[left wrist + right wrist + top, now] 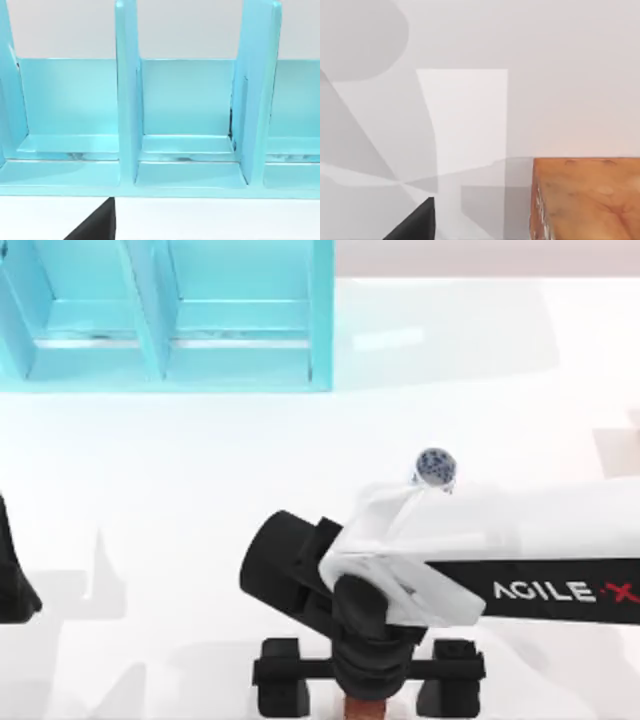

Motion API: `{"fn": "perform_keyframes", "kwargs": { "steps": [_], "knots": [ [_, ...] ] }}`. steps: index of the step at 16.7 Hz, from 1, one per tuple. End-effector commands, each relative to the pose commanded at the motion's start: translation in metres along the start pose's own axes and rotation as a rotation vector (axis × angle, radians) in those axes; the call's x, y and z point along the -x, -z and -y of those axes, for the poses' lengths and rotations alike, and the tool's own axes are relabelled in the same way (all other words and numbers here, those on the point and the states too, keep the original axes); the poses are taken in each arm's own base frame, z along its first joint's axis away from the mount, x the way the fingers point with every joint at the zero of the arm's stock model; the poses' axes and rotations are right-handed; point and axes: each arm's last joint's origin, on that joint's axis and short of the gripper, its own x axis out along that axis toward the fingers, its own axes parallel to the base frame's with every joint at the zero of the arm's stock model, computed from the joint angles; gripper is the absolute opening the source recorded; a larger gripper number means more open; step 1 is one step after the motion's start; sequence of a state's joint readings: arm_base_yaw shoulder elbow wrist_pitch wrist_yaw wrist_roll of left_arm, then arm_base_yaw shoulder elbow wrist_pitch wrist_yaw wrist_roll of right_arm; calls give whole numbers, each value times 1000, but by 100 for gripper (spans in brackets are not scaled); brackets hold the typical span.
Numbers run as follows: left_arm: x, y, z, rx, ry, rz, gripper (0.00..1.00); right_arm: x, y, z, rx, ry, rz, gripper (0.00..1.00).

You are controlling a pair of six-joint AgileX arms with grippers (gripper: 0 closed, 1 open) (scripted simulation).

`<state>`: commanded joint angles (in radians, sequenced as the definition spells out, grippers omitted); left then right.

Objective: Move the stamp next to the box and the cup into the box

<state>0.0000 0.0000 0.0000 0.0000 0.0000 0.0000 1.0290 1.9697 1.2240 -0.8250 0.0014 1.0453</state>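
The only readable lettering was "AGILE X", printed in white capitals with a red X on the black link of the right arm (560, 591) in the top view, cut off at the edge. Nothing else carried any text, label or number.

Cup (435, 467) white, blue-patterned – stamp (587, 200) mottled orange-brown – shelf unit (165, 315) turquoise.

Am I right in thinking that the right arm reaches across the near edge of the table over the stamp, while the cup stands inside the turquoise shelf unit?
Not quite. The cup stands on the open white table, just behind the right arm, apart from the turquoise shelf unit, as the top view shows. The rest holds: the right arm reaches across the near edge over the stamp.
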Motion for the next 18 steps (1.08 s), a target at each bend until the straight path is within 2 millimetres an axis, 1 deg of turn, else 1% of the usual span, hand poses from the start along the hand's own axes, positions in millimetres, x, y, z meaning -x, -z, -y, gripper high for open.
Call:
{"fn": "perform_keyframes", "kwargs": {
  "steps": [3,16,17,18],
  "knots": [
    [0,0,0,0,0,0,100,0,0,0,0,0,0,100],
    [0,0,0,0,0,0,100,0,0,0,0,0,0,2],
    [0,0,0,0,0,0,100,0,0,0,0,0,0,0],
    [0,0,0,0,0,0,100,0,0,0,0,0,0,0]
  ]
}}
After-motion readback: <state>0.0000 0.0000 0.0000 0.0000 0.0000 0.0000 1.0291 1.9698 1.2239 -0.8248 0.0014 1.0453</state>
